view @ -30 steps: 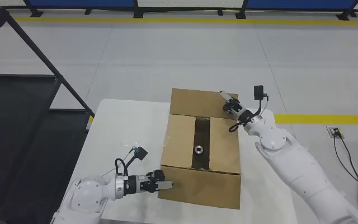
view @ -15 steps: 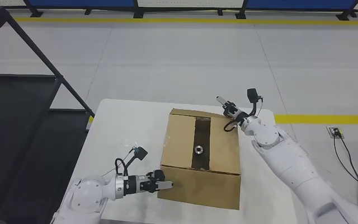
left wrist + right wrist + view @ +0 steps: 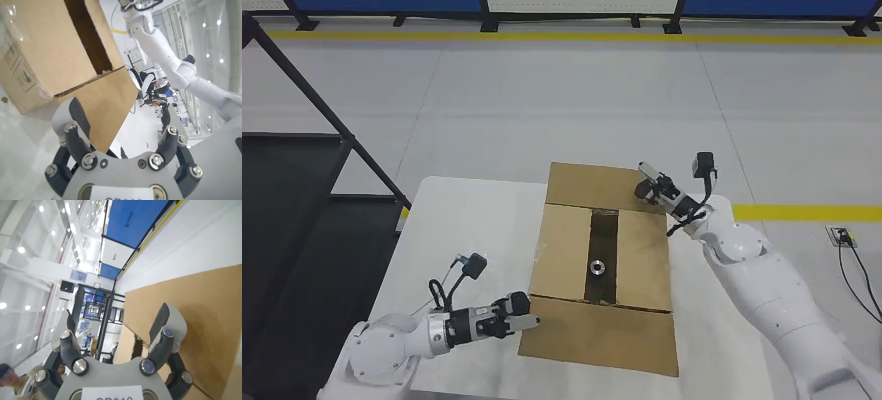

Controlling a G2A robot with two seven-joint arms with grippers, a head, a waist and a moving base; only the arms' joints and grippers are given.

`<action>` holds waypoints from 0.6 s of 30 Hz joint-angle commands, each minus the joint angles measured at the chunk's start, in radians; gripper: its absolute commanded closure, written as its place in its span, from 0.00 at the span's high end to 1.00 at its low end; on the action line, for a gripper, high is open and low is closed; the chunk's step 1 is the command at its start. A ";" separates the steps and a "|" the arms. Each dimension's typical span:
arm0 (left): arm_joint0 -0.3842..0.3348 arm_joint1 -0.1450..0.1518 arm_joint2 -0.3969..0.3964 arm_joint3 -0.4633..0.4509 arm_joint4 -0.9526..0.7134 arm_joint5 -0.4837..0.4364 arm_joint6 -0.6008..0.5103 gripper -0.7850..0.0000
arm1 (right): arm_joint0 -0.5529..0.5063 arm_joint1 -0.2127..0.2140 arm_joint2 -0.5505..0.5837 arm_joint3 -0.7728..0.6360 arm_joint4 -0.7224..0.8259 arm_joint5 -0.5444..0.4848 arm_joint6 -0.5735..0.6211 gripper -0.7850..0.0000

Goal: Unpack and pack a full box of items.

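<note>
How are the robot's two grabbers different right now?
The left gripper lies low over the table, at the near flap's corner. The right gripper is higher, at the far flap's corner. The left gripper points sideways across the table, while the right gripper points toward the far side. Both have their jaws open, and each is at a flap of the same box.

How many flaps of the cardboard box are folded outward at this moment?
2. The far flap lies beside the right claw; the near flap has its corner inside the open left claw. The two side flaps cover the top, with a gap between them.
</note>
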 commanded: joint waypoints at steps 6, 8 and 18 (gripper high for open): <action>0.036 0.022 -0.178 -0.001 -0.084 -0.004 0.081 1.00 | -0.130 0.058 0.067 -0.225 -0.069 0.096 0.225 1.00; 0.038 0.028 -0.217 0.020 -0.059 -0.002 0.114 1.00 | -0.168 0.067 0.079 -0.285 -0.090 0.130 0.225 1.00; 0.052 0.047 -0.286 0.110 -0.038 0.009 0.166 1.00 | -0.260 0.069 0.076 -0.445 -0.197 0.249 0.136 1.00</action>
